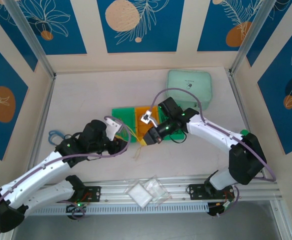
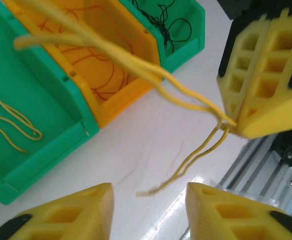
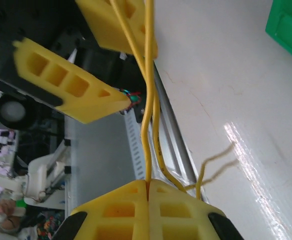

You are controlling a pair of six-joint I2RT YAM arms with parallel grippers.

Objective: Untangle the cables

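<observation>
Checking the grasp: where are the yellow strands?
Left wrist view: the yellow strands are pinched in the shut right gripper at right, stretched back over the orange bin, ends dangling over the table.

Three small open plastic bins stand in a row: one green bin (image 2: 43, 159), one orange bin (image 2: 122, 106) and one more green bin (image 2: 187, 46). There are two white robot arms (image 1: 41, 172) (image 1: 211, 132), one pale green square box (image 1: 188, 87) and two clear plastic packets (image 1: 138, 194) (image 1: 157, 189). Two pale yellow wiry strands (image 3: 147, 85) run between the arms.
</observation>
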